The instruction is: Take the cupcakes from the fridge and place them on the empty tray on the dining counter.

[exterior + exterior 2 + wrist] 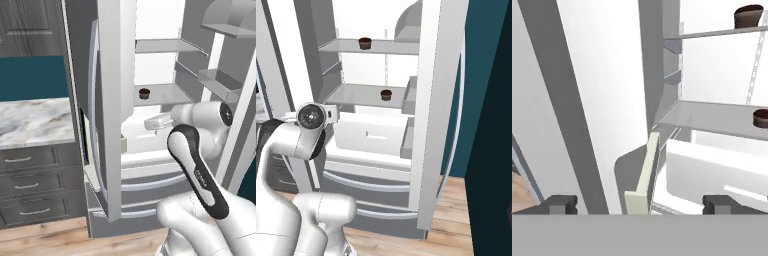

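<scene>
Your fingers (640,204) stand wide apart and hold nothing; the two dark tips sit low in the hand view with a broad gap between them. Straight ahead of that gap is a pale cream slab, and beyond it the white crisper drawer (712,172).

The fridge (376,100) stands with both doors swung open, its white interior facing you. The cupcakes are both inside, on two different shelves. The upper cupcake (748,16) sits on the higher shelf (717,33), well above your fingers and off to their right. The lower cupcake (760,118) sits on the next shelf down (707,117), above the fingers and further right, partly cut by the frame edge. In the right base view you see them stacked the same way: one (365,43) on the top shelf, the other (386,94) on the shelf below, both well apart from the hand.

To the left of the fridge is a marble bench (35,120) over grey drawers (35,185).
</scene>
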You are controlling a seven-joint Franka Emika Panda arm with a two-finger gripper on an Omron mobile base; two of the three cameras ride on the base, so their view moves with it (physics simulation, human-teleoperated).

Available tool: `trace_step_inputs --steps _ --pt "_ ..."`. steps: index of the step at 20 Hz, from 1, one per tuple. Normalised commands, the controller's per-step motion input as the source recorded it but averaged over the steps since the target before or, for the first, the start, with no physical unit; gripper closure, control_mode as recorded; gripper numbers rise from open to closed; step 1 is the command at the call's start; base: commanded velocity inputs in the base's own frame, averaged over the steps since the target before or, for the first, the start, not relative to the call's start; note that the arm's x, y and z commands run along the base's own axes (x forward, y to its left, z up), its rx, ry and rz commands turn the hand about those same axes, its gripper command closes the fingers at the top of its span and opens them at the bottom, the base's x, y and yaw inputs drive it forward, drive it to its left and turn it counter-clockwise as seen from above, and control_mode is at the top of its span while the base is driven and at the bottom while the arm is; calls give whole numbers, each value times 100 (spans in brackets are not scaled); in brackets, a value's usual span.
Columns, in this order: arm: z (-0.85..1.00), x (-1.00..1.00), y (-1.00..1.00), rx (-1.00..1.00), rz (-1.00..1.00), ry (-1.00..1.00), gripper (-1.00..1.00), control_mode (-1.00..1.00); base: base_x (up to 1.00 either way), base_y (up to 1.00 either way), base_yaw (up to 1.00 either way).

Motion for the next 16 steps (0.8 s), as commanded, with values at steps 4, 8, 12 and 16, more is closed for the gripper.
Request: trace_step_inputs --steps 4,8,12,16 --pt "2 37 0 -1 19 -6 -100 -100 0 0 0" --pt "2 51 0 0 19 -3 -100 -100 0 0 0" --pt "2 69 1 0 13 -3 -100 -100 0 0 0" --pt "0 66 0 0 12 -10 -100 -100 0 0 0"
